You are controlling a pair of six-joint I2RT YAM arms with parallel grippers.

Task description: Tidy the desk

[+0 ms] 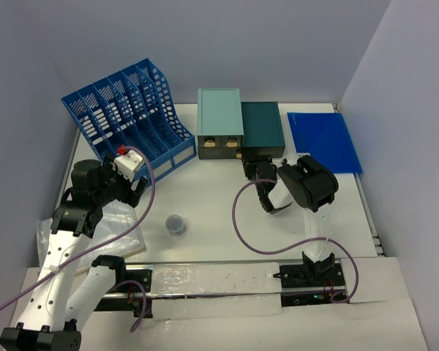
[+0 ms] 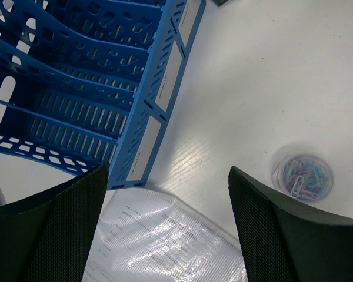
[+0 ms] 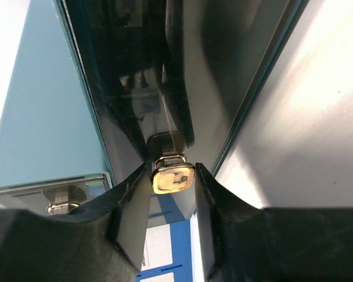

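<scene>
White worktop (image 1: 205,197) fills centre frame, pale walls (image 1: 278,44) around.
Upper left: blue file rack (image 1: 128,117).
Lower left: left end effector (image 2: 166,176), fingers apart, over sleeved papers (image 2: 159,241).
Centre: clear tub of paper clips (image 1: 176,224).
Upper centre: light teal drawer box (image 1: 219,117); dark teal drawer box (image 1: 261,126), its gold knob (image 3: 172,179) clamped by the right end effector (image 3: 172,170), a grip that the right wrist view shows.
Upper right: blue folder (image 1: 323,139).

Overview above desk (image 1: 205,190); close wrist views (left shares rack (image 1: 128,117))
</scene>
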